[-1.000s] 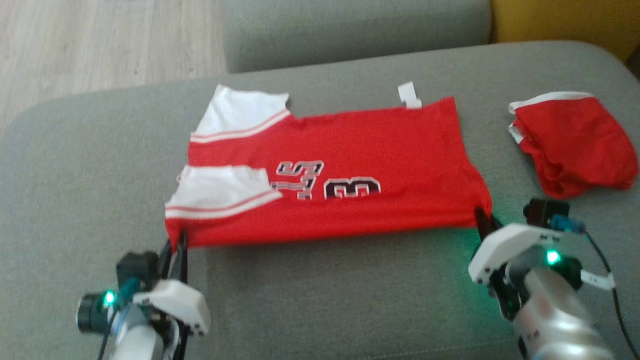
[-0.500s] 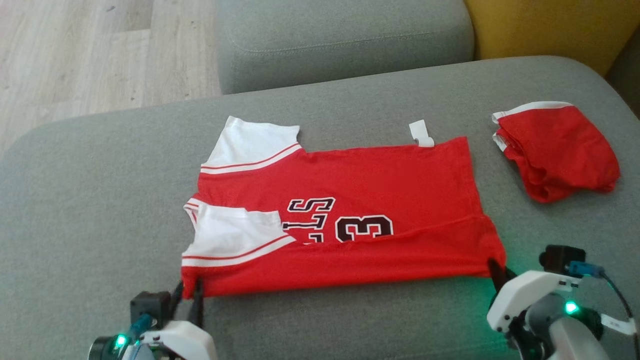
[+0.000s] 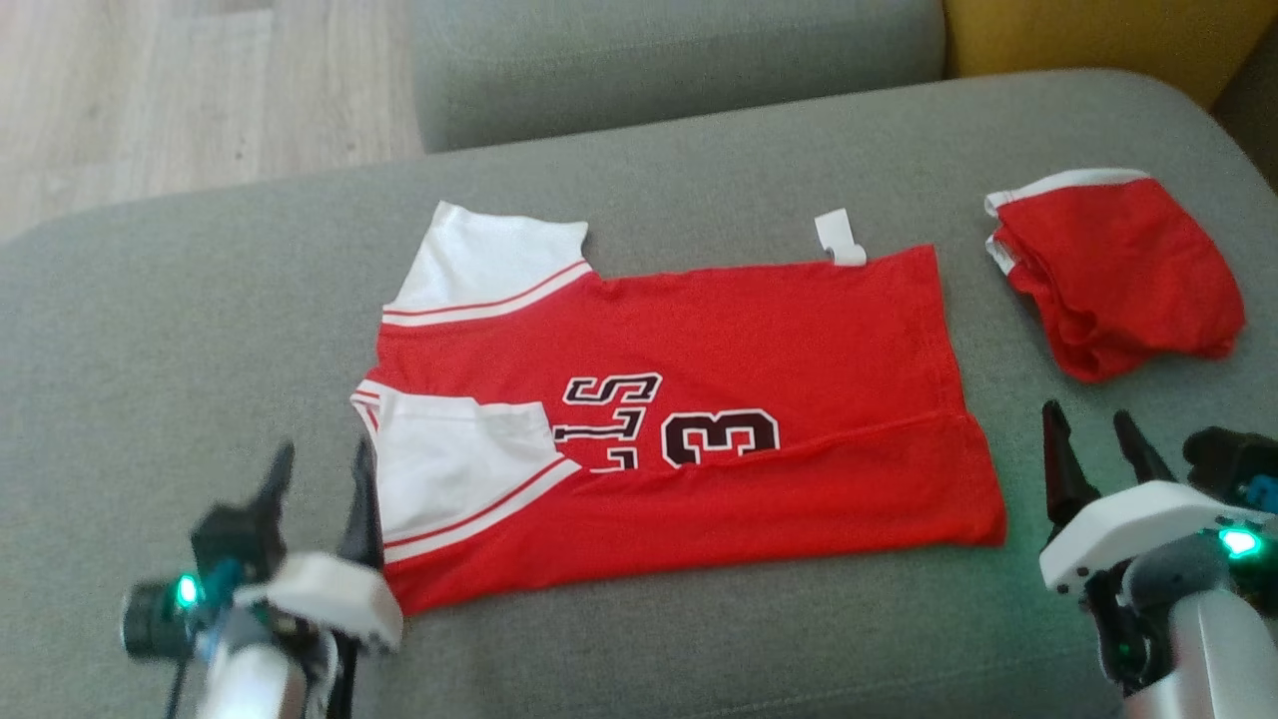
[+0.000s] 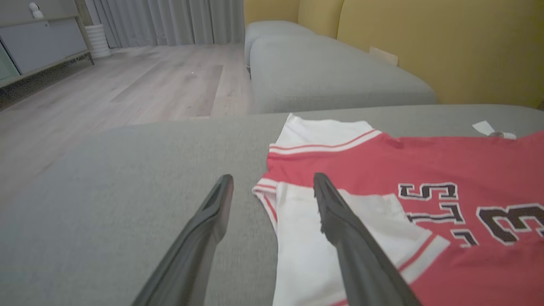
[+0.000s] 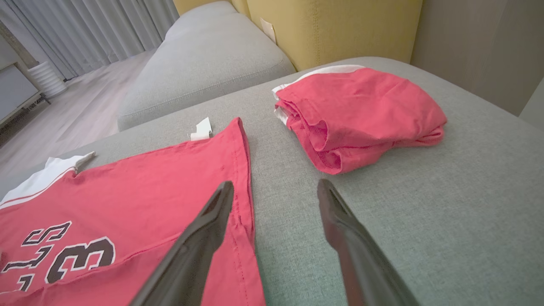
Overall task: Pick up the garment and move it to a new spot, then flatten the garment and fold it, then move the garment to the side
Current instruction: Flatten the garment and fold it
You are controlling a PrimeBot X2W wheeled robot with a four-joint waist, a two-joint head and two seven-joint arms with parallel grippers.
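1. Grey sofa cushion has plenty of bare room along its near edge.
2. Red jersey lies flat mid-cushion (both sleeves at left).
3. Left gripper and right gripper sit by its near corners, fingers spread, holding nothing.

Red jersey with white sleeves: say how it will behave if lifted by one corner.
The red jersey with white sleeves would probably hang limp: it lies flat, with a soft crease along its near side. It looks thin, so it is likely light. Pushed across the grey fabric cushion, it would probably bunch rather than slide.
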